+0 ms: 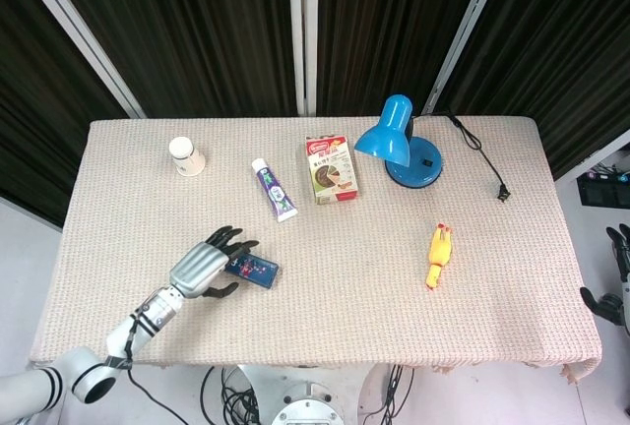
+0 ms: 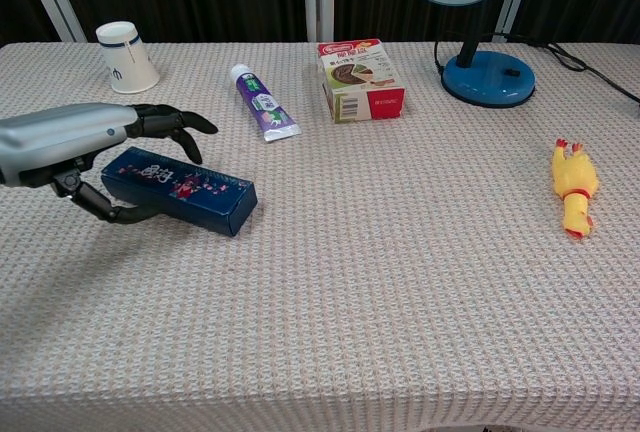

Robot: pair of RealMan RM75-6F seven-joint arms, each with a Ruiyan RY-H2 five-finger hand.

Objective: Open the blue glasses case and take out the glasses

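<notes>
The blue glasses case point(image 1: 256, 270) point(image 2: 190, 192) lies closed on the woven tablecloth, near the front left. My left hand point(image 1: 204, 267) point(image 2: 68, 133) is over its left end. The fingers point(image 2: 176, 122) are spread above the far edge, and the thumb point(image 2: 118, 214) lies along the near side of the case. The hand is not closed on the case. My right hand point(image 1: 617, 277) shows only as dark parts at the right edge of the head view, off the table. No glasses are visible.
Along the back stand a paper cup point(image 1: 186, 156) point(image 2: 126, 55), a toothpaste tube point(image 1: 274, 189) point(image 2: 264, 102), a snack box point(image 1: 332, 169) point(image 2: 362, 79) and a blue desk lamp point(image 1: 399, 140) point(image 2: 487, 77) with its cord. A yellow rubber chicken point(image 1: 439, 255) point(image 2: 573, 187) lies at the right.
</notes>
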